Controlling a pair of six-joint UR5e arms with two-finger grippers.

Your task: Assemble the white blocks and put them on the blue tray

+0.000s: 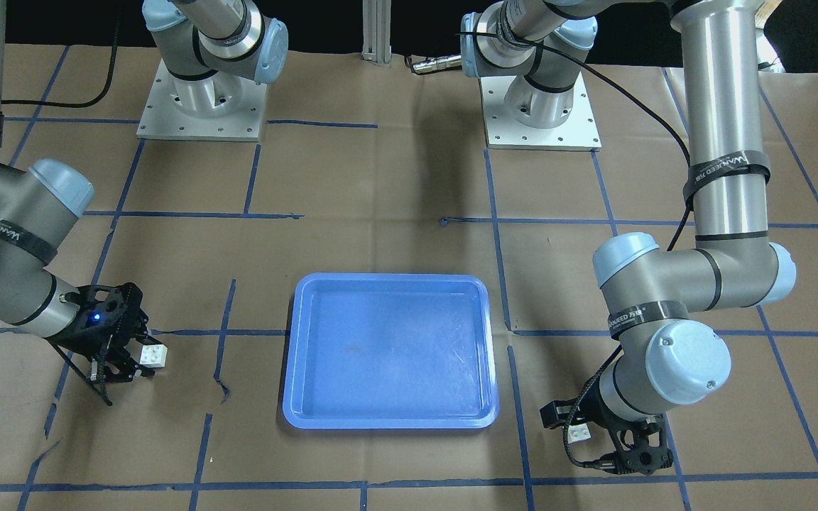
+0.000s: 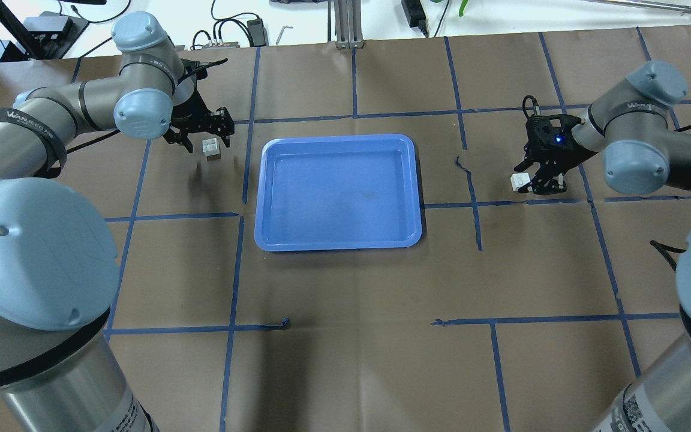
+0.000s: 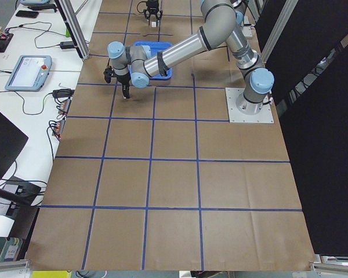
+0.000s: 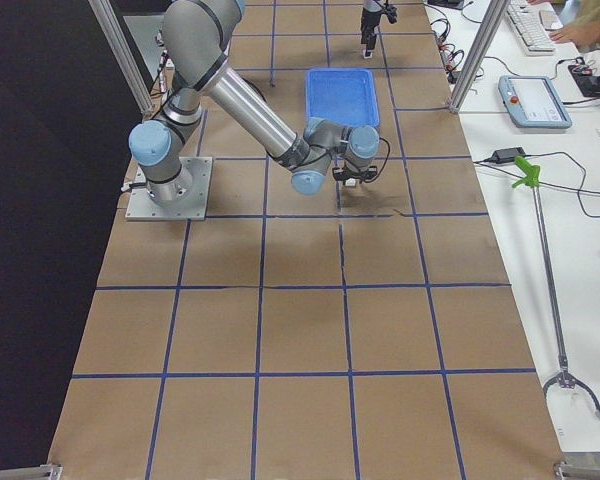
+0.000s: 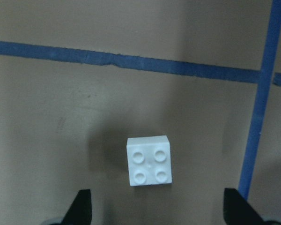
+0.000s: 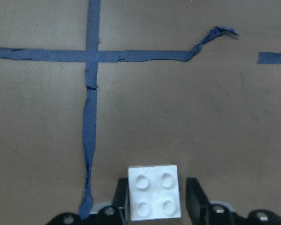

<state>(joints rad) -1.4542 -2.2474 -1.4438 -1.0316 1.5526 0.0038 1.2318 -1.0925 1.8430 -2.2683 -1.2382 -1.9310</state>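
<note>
The blue tray (image 2: 338,241) lies empty at the table's middle, also in the front view (image 1: 389,421). One white block (image 5: 149,161) (image 2: 211,147) lies studs up on the paper left of the tray. My left gripper (image 5: 158,208) hangs over it, open, fingers (image 5: 82,206) wide apart and clear of the block. The other white block (image 6: 154,192) sits studs up between the fingers (image 6: 123,197) of my right gripper (image 6: 155,199), which is closing on it. This block shows right of the tray in the overhead view (image 2: 520,179) and left of it in the front view (image 1: 153,354).
Brown paper with a blue tape grid covers the table. The two arm bases (image 1: 202,99) (image 1: 540,106) stand on the robot's side behind the tray. A torn tape end (image 6: 215,33) lies ahead of the right gripper. A tablet (image 3: 29,70) and cables lie on the operators' bench.
</note>
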